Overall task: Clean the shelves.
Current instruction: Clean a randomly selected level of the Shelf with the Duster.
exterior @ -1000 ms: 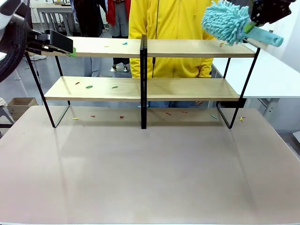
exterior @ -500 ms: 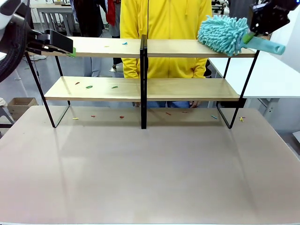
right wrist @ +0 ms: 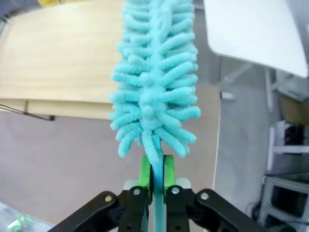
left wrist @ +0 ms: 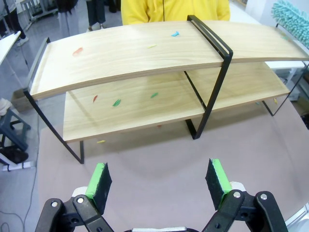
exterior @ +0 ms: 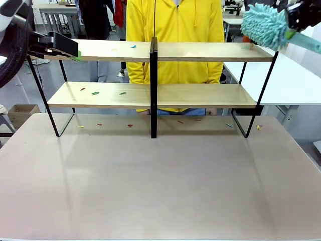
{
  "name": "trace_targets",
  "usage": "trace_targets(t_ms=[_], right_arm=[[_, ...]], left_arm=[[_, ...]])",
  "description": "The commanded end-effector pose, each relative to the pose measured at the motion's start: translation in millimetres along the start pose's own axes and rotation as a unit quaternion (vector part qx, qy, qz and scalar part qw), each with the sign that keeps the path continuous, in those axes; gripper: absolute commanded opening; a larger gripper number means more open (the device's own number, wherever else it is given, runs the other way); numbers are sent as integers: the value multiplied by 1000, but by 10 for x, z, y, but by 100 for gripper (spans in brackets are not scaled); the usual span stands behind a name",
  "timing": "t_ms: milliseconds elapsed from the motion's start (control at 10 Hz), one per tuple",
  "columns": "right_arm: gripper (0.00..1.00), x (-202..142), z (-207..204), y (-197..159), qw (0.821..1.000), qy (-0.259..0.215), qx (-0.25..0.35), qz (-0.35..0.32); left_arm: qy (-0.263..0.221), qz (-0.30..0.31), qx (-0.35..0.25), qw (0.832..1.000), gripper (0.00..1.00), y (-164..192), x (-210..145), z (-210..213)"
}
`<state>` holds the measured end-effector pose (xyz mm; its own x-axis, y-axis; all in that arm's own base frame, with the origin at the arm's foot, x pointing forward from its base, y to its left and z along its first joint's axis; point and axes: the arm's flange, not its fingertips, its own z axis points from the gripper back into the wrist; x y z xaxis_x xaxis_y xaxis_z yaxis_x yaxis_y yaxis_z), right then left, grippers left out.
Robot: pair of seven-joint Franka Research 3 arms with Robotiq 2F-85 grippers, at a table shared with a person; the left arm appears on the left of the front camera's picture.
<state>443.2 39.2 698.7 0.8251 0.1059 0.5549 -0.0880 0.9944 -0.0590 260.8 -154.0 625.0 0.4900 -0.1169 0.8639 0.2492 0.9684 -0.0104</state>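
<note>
One brown table [exterior: 150, 191] carries two-board shelves [exterior: 200, 51] at its far side. R gripper [right wrist: 155, 174] pinches teal fluffy duster [exterior: 263, 27] by handle, head over top board's right end. L gripper [left wrist: 158, 179] jaws spread, empty, shelves well beyond them. Coloured scraps [left wrist: 117, 102] on both boards.

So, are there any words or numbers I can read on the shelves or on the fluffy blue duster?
None can be read.
The shelves are plain wood, the duster has no label, and the person's yellow top shows no writing.
</note>
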Motion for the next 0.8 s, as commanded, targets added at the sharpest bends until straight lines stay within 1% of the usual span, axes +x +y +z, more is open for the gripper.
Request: trace_targets(t_ms=[0, 100, 200, 300, 400, 500, 600, 700], right_arm=[[12, -110, 20, 77, 996, -37, 81, 22], [12, -140, 8, 101, 991, -23, 130, 24], [12, -143, 32, 67, 987, -13, 157, 22], [12, -145, 89, 16, 979, 3, 205, 15], [12, -192, 312, -121, 960, 21, 277, 18], [12, -268, 616, -363, 938, 33, 345, 26], [12, -381, 894, -679, 923, 48, 380, 35], [12, -521, 1130, -1044, 911, 52, 406, 45]], left_arm=[[-1, 0, 5, 1000, 100, 3, 1, 8], [-1, 0, 5, 1000, 100, 3, 1, 8], [-1, 0, 5, 1000, 100, 3, 1, 8], [-1, 0, 5, 1000, 100, 3, 1, 8], [-1, 0, 5, 1000, 100, 3, 1, 8], [-1, 0, 5, 1000, 100, 3, 1, 8], [-1, 0, 5, 1000, 100, 3, 1, 8], [-1, 0, 5, 1000, 100, 3, 1, 8]])
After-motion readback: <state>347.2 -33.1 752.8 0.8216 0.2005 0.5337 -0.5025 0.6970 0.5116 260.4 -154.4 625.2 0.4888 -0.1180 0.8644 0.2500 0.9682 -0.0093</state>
